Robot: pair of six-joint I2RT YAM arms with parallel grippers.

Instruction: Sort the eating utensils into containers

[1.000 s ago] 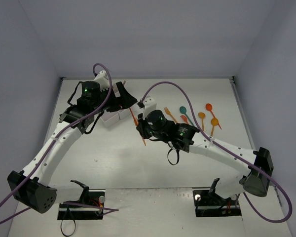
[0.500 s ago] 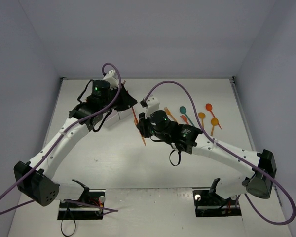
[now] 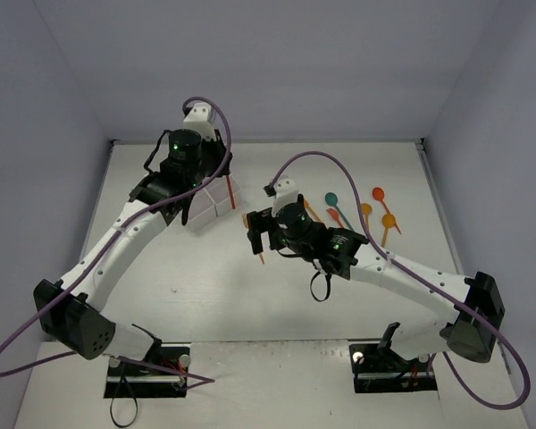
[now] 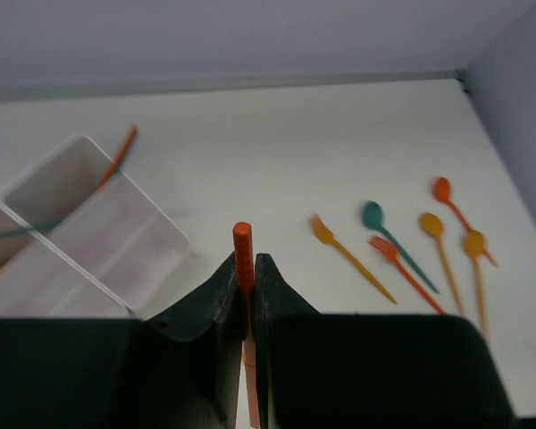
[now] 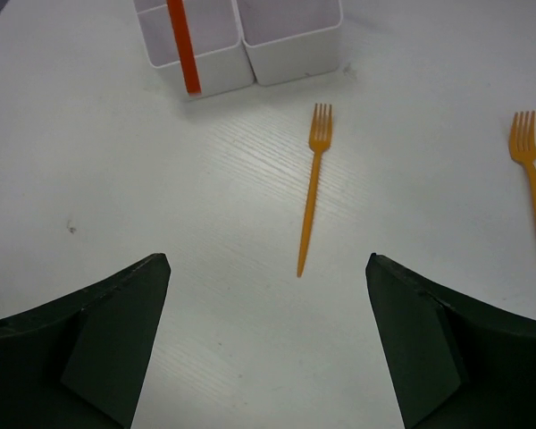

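Observation:
My left gripper [image 4: 247,268] is shut on the handle of an orange-red utensil [image 4: 242,241], held in the air beside the white containers [image 4: 89,223]. From above, that utensil [image 3: 230,195] hangs at the tray [image 3: 205,213]. One compartment holds an orange-red utensil [image 4: 116,156], another a teal one [image 4: 27,230]. My right gripper [image 5: 268,340] is open over the table, an orange fork [image 5: 311,201] lying just ahead of it. Farther right lie an orange fork [image 4: 348,255], a teal spoon [image 3: 332,202], a red spoon [image 3: 380,195] and two orange spoons [image 3: 389,222].
Grey walls close the table at the back and both sides. Purple cables [image 3: 313,156] arch over both arms. The arm bases [image 3: 147,371] stand at the near edge. A second orange fork [image 5: 531,197] lies at the right of the right wrist view.
The orange-red utensil passed from my right gripper to my left. The left shut on it and drew it back to the tray; the right opened and let go.

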